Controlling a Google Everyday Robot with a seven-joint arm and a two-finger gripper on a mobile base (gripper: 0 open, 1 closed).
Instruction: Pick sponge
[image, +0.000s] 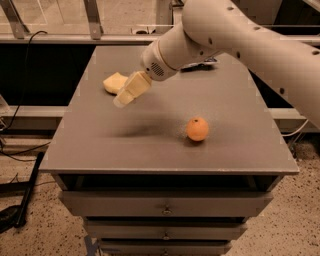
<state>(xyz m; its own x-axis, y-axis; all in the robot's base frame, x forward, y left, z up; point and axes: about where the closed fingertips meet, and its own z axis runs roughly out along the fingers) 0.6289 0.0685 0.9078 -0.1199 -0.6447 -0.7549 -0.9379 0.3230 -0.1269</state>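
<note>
The pale yellow sponge (113, 82) lies flat on the grey table top (150, 145) at the far left. My gripper (125, 96), with pale yellow blocky fingers, hangs over the table just in front and to the right of the sponge, and its fingers cover the sponge's right end. The white arm reaches in from the upper right. The gripper holds nothing that I can see.
A round orange fruit (197, 129) sits on the table right of centre, well clear of the gripper. The table is a drawer cabinet with drawers (165, 205) below its front edge. A metal rail (75, 37) runs behind it.
</note>
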